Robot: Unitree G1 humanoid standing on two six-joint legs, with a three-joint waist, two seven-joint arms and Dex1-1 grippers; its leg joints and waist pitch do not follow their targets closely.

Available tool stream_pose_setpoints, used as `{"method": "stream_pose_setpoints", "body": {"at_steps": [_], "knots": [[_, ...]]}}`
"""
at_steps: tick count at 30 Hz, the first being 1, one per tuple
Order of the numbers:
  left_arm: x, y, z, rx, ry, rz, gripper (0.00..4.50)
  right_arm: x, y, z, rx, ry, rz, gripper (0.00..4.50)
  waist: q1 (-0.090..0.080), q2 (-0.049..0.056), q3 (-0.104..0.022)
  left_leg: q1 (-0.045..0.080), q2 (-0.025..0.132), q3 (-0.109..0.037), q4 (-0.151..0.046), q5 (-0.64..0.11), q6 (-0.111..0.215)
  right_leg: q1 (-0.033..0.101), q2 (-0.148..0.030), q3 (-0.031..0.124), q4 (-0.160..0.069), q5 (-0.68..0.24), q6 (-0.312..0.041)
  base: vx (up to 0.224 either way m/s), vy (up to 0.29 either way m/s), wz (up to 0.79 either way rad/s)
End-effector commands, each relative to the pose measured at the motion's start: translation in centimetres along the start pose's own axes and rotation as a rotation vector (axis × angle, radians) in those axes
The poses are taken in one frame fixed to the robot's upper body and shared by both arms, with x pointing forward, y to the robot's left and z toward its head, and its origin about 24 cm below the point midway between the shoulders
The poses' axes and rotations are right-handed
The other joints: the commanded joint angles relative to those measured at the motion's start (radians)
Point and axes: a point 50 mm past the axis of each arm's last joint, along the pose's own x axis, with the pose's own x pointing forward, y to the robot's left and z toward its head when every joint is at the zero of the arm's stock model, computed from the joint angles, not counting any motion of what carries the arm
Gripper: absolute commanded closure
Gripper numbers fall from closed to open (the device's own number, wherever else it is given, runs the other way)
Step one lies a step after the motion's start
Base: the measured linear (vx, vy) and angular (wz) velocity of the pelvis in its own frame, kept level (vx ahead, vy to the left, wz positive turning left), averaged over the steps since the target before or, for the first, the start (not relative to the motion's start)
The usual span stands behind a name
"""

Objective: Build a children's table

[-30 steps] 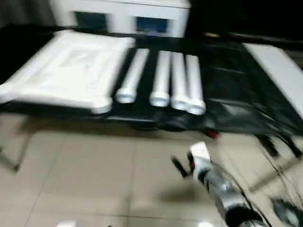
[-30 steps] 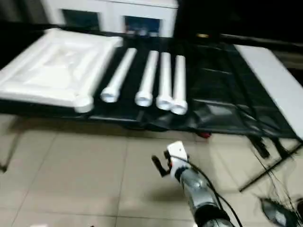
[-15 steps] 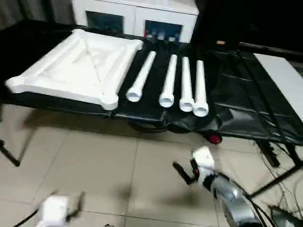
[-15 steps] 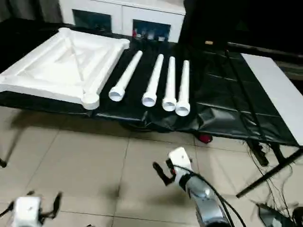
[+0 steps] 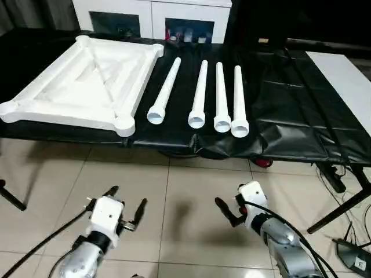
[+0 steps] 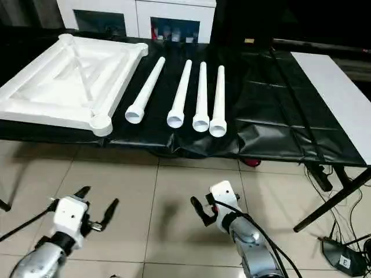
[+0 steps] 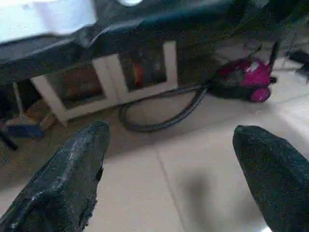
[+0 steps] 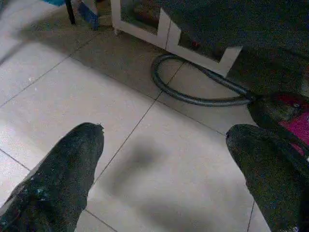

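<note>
The children's table lies in parts on a black-covered work table. Its white top (image 5: 35, 107) rests upside down at the left, ribbed underside up. Several white tapered legs (image 5: 199, 95) lie side by side just right of it, wide ends toward me. Both arms hang low over the tiled floor, short of the work table's front edge. My left gripper (image 5: 124, 200) is open with nothing between its fingers (image 7: 72, 174). My right gripper (image 5: 232, 208) is also open and empty, its fingers (image 8: 63, 169) spread over bare tiles.
A white cabinet with glass doors (image 5: 152, 14) stands behind the work table. A white board (image 5: 345, 81) lies at the right. Under the table are a magenta vacuum (image 7: 246, 79) and its hose (image 7: 159, 116). Cables and a black stand leg (image 5: 339, 211) cross the floor at right.
The camera has shifted and steadied. My left gripper has come into view at the lower left and moved forward toward the work table. The right gripper holds about the same place.
</note>
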Motion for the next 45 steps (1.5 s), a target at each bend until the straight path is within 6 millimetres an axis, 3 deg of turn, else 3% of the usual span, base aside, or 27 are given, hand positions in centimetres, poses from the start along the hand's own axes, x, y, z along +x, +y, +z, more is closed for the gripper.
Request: {"method": "stream_pose_setpoints", "body": {"at_steps": [1,2,3,6,7,9,11,13,16,21,23,25,26,28,30,31,33,35,37,39,40,41,43,45], "knots": [[-0.6,0.8,0.2,-0.011,0.010,-0.003,0.00,-0.3,-0.7,0.4,0.010,-0.017,-0.024,0.01,0.000,0.029,-0.041,0.020,0.045,-0.027,-0.081,-0.207,0.005,0.011,-0.045,0.033,-0.058,0.116,-0.198,0.000,0.000,0.00],[-1.1,1.1,0.3,-0.021,0.015,-0.022,0.00,-0.4,-0.9,0.5,0.012,-0.021,-0.030,0.01,-0.002,0.028,-0.040,0.020,0.047,-0.027,-0.083,-0.234,-0.005,0.010,-0.043,0.033,-0.060,0.087,-0.203,0.000,0.000,0.00],[-1.4,1.2,0.5,-0.036,0.016,-0.039,0.00,-0.6,-1.0,0.6,0.015,-0.027,-0.034,0.01,-0.001,0.035,-0.040,0.021,0.048,-0.027,-0.085,-0.249,-0.009,0.009,-0.043,0.034,-0.060,0.072,-0.204,0.000,0.000,0.00],[-2.1,1.7,1.4,-0.065,0.012,-0.077,0.00,-1.0,-1.4,1.1,0.024,-0.051,-0.039,0.01,0.000,0.033,-0.037,0.021,0.047,-0.025,-0.085,-0.261,-0.011,0.007,-0.041,0.035,-0.063,0.052,-0.207,0.000,0.000,0.00],[-1.9,1.8,2.4,-0.080,-0.016,-0.083,0.00,-1.2,-1.5,1.6,0.035,-0.074,-0.031,0.01,0.002,0.038,-0.038,0.023,0.047,-0.023,-0.084,-0.256,-0.007,0.004,-0.040,0.036,-0.064,0.056,-0.209,0.000,0.000,0.00],[-1.3,2.0,4.2,-0.108,-0.074,-0.080,0.00,-1.4,-1.5,2.6,0.059,-0.116,-0.013,0.01,0.005,0.037,-0.036,0.018,0.046,-0.024,-0.085,-0.246,-0.002,0.008,-0.041,0.036,-0.062,0.053,-0.207,0.000,0.000,0.00],[-1.3,2.0,4.2,-0.108,-0.074,-0.080,0.00,-1.4,-1.5,2.6,0.059,-0.116,-0.013,0.01,0.004,0.037,-0.036,0.017,0.044,-0.024,-0.085,-0.237,-0.001,0.008,-0.041,0.036,-0.063,0.038,-0.200,0.000,0.000,0.00],[-0.2,1.4,7.4,-0.169,-0.182,-0.101,0.00,-1.9,-1.5,4.7,0.067,-0.192,-0.005,0.01,0.003,0.033,-0.037,0.017,0.043,-0.024,-0.084,-0.209,-0.003,0.011,-0.041,0.036,-0.060,0.033,-0.190,0.000,0.000,0.00],[0.2,0.6,9.3,-0.183,-0.252,-0.112,0.00,-2.6,-1.3,6.5,0.101,-0.264,0.019,0.01,0.004,0.033,-0.041,0.016,0.043,-0.026,-0.081,-0.178,0.001,0.015,-0.039,0.035,-0.057,0.083,-0.179,0.000,0.000,0.00],[1.0,0.7,13.9,-0.231,-0.405,-0.033,0.00,-4.0,0.2,11.4,0.285,-0.426,0.281,0.01,0.006,0.030,-0.047,0.016,0.036,-0.028,-0.069,-0.121,0.030,0.017,-0.035,0.034,-0.051,0.164,-0.163,0.000,0.000,0.00],[2.2,1.6,15.2,-0.210,-0.437,0.060,0.00,-3.2,-1.5,14.4,0.270,-0.492,0.140,0.01,0.002,0.035,-0.046,0.018,0.034,-0.027,-0.072,-0.133,0.011,0.014,-0.033,0.032,-0.054,0.116,-0.167,0.000,0.000,0.00],[2.6,1.8,15.4,-0.190,-0.427,0.095,0.00,-2.9,-2.3,15.2,0.249,-0.499,0.065,0.01,-0.002,0.032,-0.047,0.018,0.031,-0.026,-0.073,-0.129,-0.019,0.012,-0.034,0.032,-0.056,0.065,-0.167,0.000,0.000,0.00],[2.9,2.0,15.4,-0.219,-0.437,0.132,0.00,-2.6,-3.1,15.5,0.216,-0.490,-0.022,0.01,0.000,0.041,-0.047,0.019,0.031,-0.026,-0.072,-0.139,-0.033,0.011,-0.035,0.033,-0.057,0.036,-0.157,0.000,0.000,0.00],[3.6,2.3,15.5,-0.252,-0.450,0.197,0.00,-1.7,-4.6,15.5,0.100,-0.426,-0.198,0.01,-0.004,0.034,-0.047,0.018,0.027,-0.023,-0.070,-0.134,-0.061,0.011,-0.032,0.032,-0.061,0.029,-0.148,0.000,0.000,0.00],[4.4,2.2,15.2,-0.240,-0.406,0.214,0.00,-1.6,-5.2,15.5,0.025,-0.402,-0.294,0.01,0.004,0.035,-0.055,0.022,0.024,-0.022,-0.065,-0.114,-0.076,0.010,-0.031,0.034,-0.059,0.052,-0.134,0.000,0.000,0.00],[4.7,2.1,15.0,-0.221,-0.380,0.227,0.00,-1.6,-5.3,15.5,0.037,-0.394,-0.288,0.01,0.007,0.036,-0.056,0.022,0.024,-0.023,-0.064,-0.106,-0.074,0.010,-0.031,0.033,-0.057,0.069,-0.130,0.000,0.000,0.00],[5.0,2.1,14.5,-0.223,-0.326,0.252,0.00,-1.8,-5.2,15.3,0.132,-0.403,-0.267,0.01,0.005,0.029,-0.063,0.014,0.022,-0.028,-0.059,-0.053,-0.049,0.021,-0.028,0.030,-0.044,0.188,-0.112,0.000,0.000,0.00],[4.9,2.4,14.0,-0.214,-0.302,0.292,0.00,-1.8,-4.9,15.1,0.196,-0.412,-0.268,0.01,0.005,0.033,-0.066,0.011,0.020,-0.028,-0.054,-0.024,-0.027,0.019,-0.028,0.030,-0.038,0.252,-0.113,0.000,0.000,0.00],[4.5,2.4,13.8,-0.203,-0.307,0.303,0.00,-1.6,-4.4,15.3,0.211,-0.432,-0.251,0.01,0.004,0.029,-0.074,0.003,0.018,-0.027,-0.045,0.043,-0.003,0.020,-0.025,0.028,-0.029,0.350,-0.121,0.000,0.000,0.00],[4.2,2.4,13.8,-0.201,-0.319,0.295,0.00,-1.4,-3.9,15.5,0.226,-0.448,-0.231,0.01,0.001,0.031,-0.067,0.009,0.021,-0.024,-0.055,-0.082,-0.002,0.022,-0.027,0.024,-0.040,0.220,-0.132,0.000,0.000,0.00],[4.2,2.4,13.8,-0.179,-0.320,0.292,0.00,-1.3,-3.7,15.5,0.220,-0.448,-0.229,0.01,-0.005,0.040,-0.056,0.031,0.027,-0.022,-0.076,-0.299,-0.013,0.025,-0.023,0.019,-0.067,-0.060,-0.137,0.000,0.000,0.00],[4.2,2.4,13.8,-0.166,-0.322,0.286,0.00,-1.2,-3.6,15.5,0.217,-0.447,-0.227,0.01,-0.007,0.041,-0.051,0.042,0.027,-0.021,-0.084,-0.376,-0.011,0.028,-0.017,0.014,-0.078,-0.159,-0.138,0.000,0.000,0.00],[4.4,2.5,13.8,-0.165,-0.317,0.292,0.00,-1.0,-3.2,15.2,0.214,-0.436,-0.218,0.01,-0.011,0.045,-0.036,0.078,0.022,-0.017,-0.093,-0.517,0.000,0.025,-0.007,0.004,-0.111,-0.364,-0.139,0.000,0.000,0.00],[4.9,2.6,13.9,-0.170,-0.313,0.309,0.00,-0.8,-2.9,15.1,0.218,-0.428,-0.203,0.01,-0.014,0.044,-0.020,0.116,0.009,-0.016,-0.093,-0.615,-0.004,0.029,-0.006,-0.006,-0.150,-0.579,-0.104,0.000,0.000,0.00]]}}
